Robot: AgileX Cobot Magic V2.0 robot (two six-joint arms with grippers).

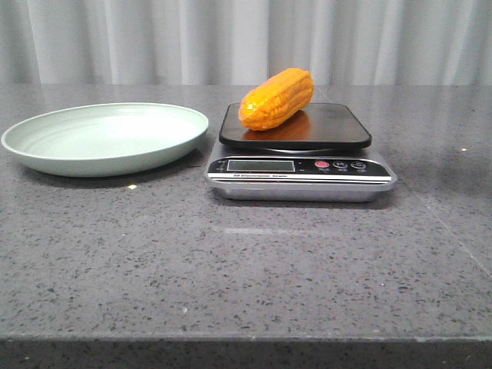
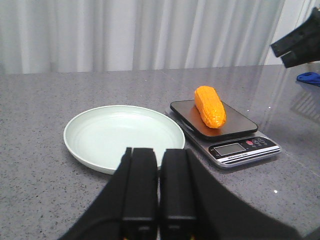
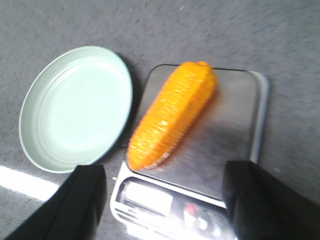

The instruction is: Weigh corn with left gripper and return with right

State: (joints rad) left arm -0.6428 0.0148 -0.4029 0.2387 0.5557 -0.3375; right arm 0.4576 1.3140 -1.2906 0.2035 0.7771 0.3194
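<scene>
The corn (image 1: 277, 98) is a stubby orange-yellow cob lying on the dark platform of the kitchen scale (image 1: 300, 165). It also shows in the left wrist view (image 2: 210, 106) and the right wrist view (image 3: 172, 114). My left gripper (image 2: 159, 152) is shut and empty, held back over the table's near side, with the plate just ahead of it. My right gripper (image 3: 167, 172) is open wide and empty, above the scale's front edge, with the corn ahead of its fingers. Neither gripper shows in the front view.
An empty pale green plate (image 1: 108, 138) sits left of the scale on the grey stone table. A black part of the right arm (image 2: 297, 42) shows high above the scale's right side. A blue object (image 2: 309, 77) lies at the far right.
</scene>
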